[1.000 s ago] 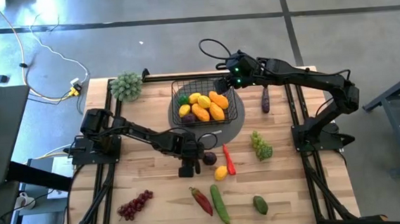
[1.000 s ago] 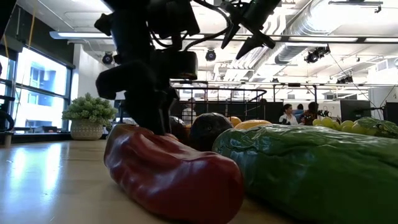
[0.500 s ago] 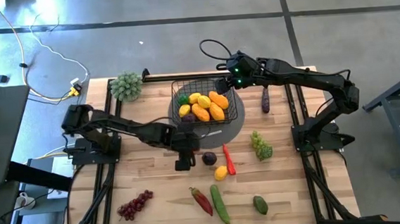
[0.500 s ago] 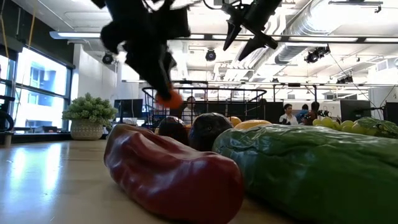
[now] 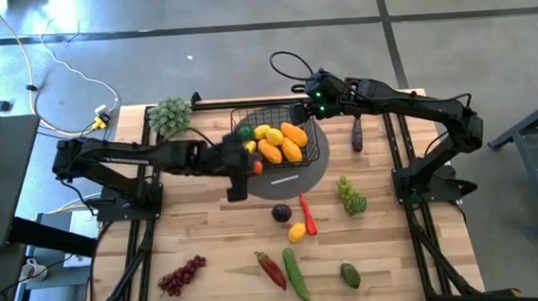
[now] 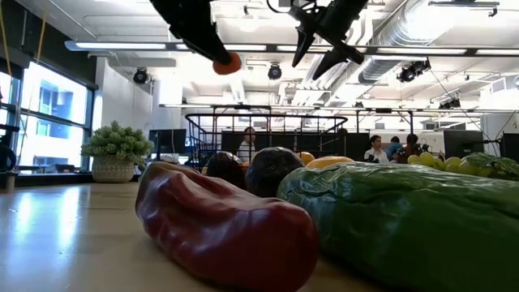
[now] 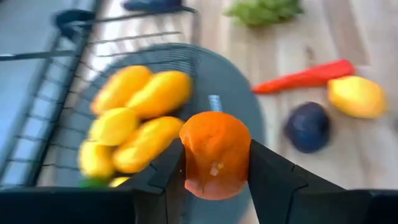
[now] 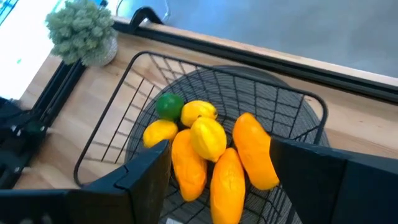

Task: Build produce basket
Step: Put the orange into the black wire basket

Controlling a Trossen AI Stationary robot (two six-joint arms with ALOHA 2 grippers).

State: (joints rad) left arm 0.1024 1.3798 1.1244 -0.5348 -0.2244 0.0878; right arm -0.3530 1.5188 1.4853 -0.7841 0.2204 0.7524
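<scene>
Left hand (image 7: 216, 171) clamped on a small orange fruit (image 7: 215, 154), raised clear of the surface (image 5: 209, 240) at the basket's (image 5: 312, 146) near-left corner. Basket sits on a grey disc (image 5: 301, 179) and already holds lemons and mangoes (image 5: 273, 145). Right hand (image 8: 221, 177) waits above the basket's far edge, fingers wide apart, holding nothing

Doing the drop well, as I judge it:
- carry the fruit fully over the wire rim before you let go; at the corner it may hit the rim and roll off the disc
- aim for the bare mesh beside the pile, not the top of it
- lower close to the pile, then part the fingers
- keep off the waiting right arm

What each view gives you:
- high view: where the left hand stands against the basket; the fruit is barely a speck there
- left wrist view: the grip itself, fruit squarely between both fingers
- low view: the fruit's height above the surface
- right wrist view: a green lime (image 8: 169, 106) at the pile's edge
</scene>
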